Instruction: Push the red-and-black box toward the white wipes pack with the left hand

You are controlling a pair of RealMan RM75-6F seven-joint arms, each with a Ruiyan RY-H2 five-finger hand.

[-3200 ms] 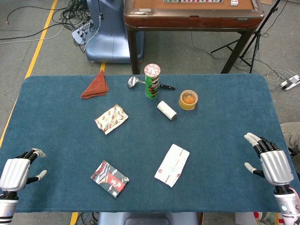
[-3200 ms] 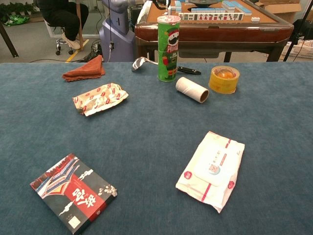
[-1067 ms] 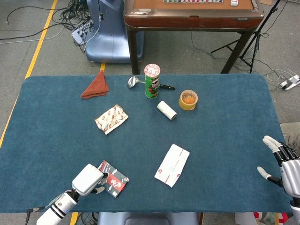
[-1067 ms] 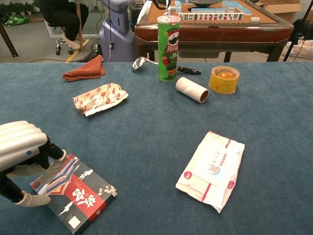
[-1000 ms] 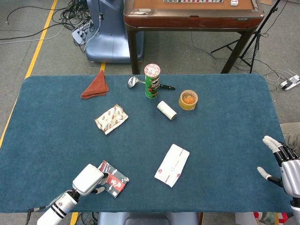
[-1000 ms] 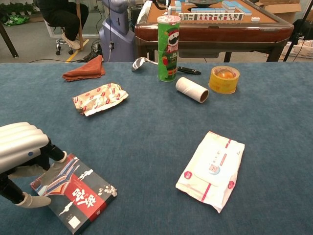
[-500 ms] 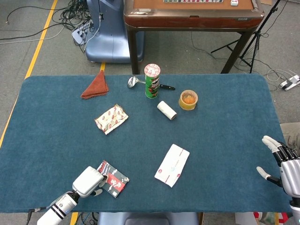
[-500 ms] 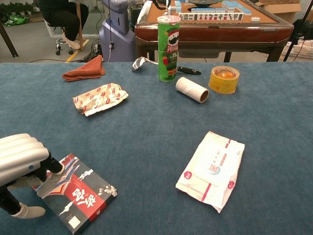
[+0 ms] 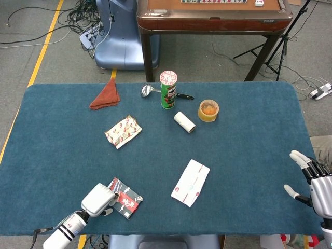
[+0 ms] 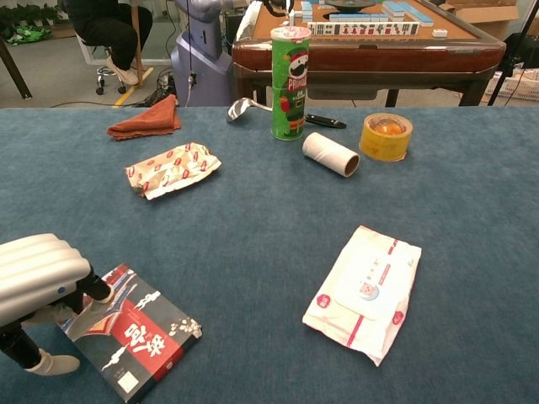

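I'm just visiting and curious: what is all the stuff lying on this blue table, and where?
Box: 1, red-and-black, near left.
Wipes pack: 1, white, near centre-right.
Snack wrapper: 1, white-red, left of centre.
Cloth: 1, rust-red, far left.
Chips can: 1, green, far centre, upright.
Spoon: 1, metal, beside can.
Paper roll: 1, white, lying.
Tape roll: 1, yellow, far right.
Left hand: silver, at the box's left edge.
Right hand: silver, right table edge, fingers spread.
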